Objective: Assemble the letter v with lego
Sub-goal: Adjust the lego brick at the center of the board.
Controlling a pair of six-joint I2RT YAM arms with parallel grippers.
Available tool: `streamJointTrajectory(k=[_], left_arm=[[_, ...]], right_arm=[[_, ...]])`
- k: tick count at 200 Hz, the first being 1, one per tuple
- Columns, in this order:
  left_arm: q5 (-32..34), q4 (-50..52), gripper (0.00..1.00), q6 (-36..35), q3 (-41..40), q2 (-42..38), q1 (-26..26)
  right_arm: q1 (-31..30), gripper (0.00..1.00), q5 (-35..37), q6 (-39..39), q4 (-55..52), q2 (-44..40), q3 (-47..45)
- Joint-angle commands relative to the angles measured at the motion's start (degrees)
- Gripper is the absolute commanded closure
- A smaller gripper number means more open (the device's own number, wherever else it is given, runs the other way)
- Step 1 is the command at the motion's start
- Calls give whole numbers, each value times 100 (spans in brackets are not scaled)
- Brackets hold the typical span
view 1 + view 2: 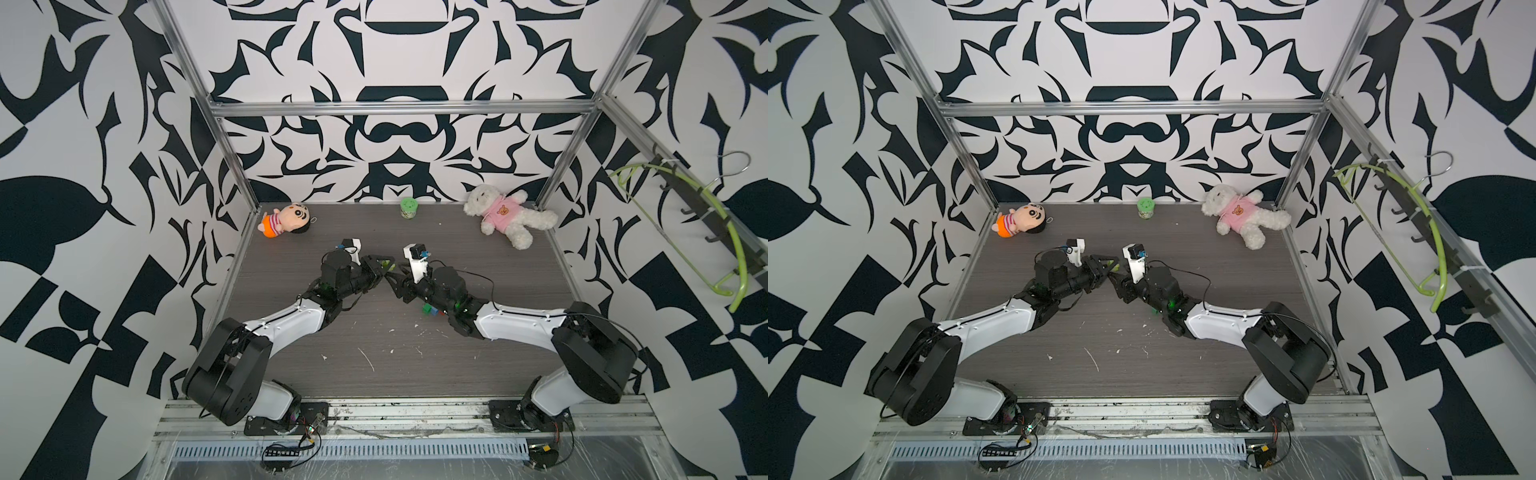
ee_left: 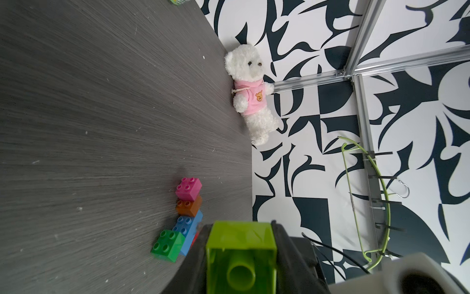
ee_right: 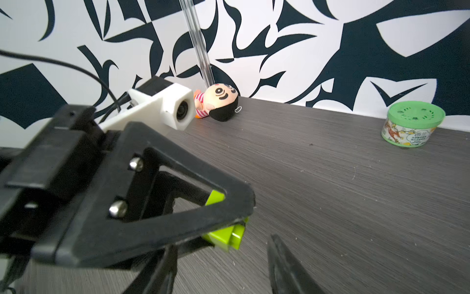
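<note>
My left gripper (image 2: 241,250) is shut on a lime lego brick (image 2: 241,239), hollow underside toward its camera. In both top views it meets the right gripper tip to tip above the table's middle (image 1: 387,266) (image 1: 1109,266). The right gripper (image 3: 225,273) is open, its dark fingers (image 3: 286,267) standing either side of the lime brick (image 3: 229,236) without touching it. On the table lies the partly built letter v: pink (image 2: 188,188), orange-brown (image 2: 189,206), blue (image 2: 189,227) and dark green (image 2: 167,244) bricks joined, with a red sliver (image 2: 194,238) behind. A top view shows these bricks (image 1: 430,309) half hidden under the right arm.
A teddy bear in a pink hoodie (image 1: 505,218) lies at the back right. A plush doll (image 1: 286,220) lies back left and a green-lidded tin (image 1: 409,208) stands at the back middle. Metal frame posts edge the table (image 1: 478,365); a green hanger (image 1: 706,216) hangs on the right wall.
</note>
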State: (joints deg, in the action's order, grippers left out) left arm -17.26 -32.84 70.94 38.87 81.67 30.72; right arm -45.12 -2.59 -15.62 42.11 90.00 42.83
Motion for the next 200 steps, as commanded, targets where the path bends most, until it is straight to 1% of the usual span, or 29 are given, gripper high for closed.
streamJointTrajectory(k=[1, 14, 26, 34, 52, 65, 77, 89, 107, 124, 132, 142, 155, 165, 169, 174, 178, 180, 192, 200], left_arm=[[-3, -112, 74, 56, -64, -131, 22], [-42, -138, 74, 61, -56, -151, 22], [-109, -92, 74, 61, -23, -136, 20], [-158, -41, 74, 67, -3, -122, 22], [-199, -24, 73, 102, -16, -90, 22], [-261, -30, 72, 113, -4, -65, 20], [-302, -20, 69, 131, 6, -51, 21], [-333, 37, 68, 118, 0, -71, 29], [-285, 70, 68, 102, -93, -182, 22], [-196, 134, 66, 80, -152, -299, 20], [-190, 176, 61, 57, -152, -343, 22], [-157, 244, 47, 28, -152, -407, 13], [-120, 305, 42, -55, -162, -512, 1], [-151, 383, 33, -86, -174, -599, -66], [-171, 384, 27, -105, -185, -636, -93], [-217, 411, 17, -127, -191, -684, -139], [-263, 452, 4, -132, -196, -721, -190], [-285, 478, 1, -139, -200, -746, -214], [-488, 575, 1, -295, -231, -815, -393], [-682, 818, 0, -548, -207, -1104, -547]], right_arm=[[72, 44, -164, -145, 689, 193, 325], [72, 46, -156, -153, 721, 317, 375], [82, 51, -124, -220, 1009, 384, 300], [89, 53, -110, -265, 1184, 420, 262], [88, 58, -134, -346, 1274, 472, 309], [89, 71, -128, -388, 1316, 548, 336], [87, 75, -123, -398, 1301, 614, 366], [93, 82, -102, -398, 1301, 657, 365], [96, 84, -67, -386, 1193, 660, 367], [104, 84, -79, -371, 1112, 649, 375], [101, 84, -72, -332, 1090, 634, 368], [109, 84, -70, -288, 1032, 603, 358], [150, 87, -200, -145, 897, 544, 354], [214, 91, -363, 6, 788, 498, 324], [277, 92, -517, 47, 731, 481, 323], [369, 93, -780, 74, 630, 455, 323], [457, 93, -985, 82, 539, 434, 329], [506, 94, -1102, 100, 497, 425, 337], [838, 95, -2132, 322, 221, 360, 399], [1071, 96, -2928, 694, -67, 299, 435]])
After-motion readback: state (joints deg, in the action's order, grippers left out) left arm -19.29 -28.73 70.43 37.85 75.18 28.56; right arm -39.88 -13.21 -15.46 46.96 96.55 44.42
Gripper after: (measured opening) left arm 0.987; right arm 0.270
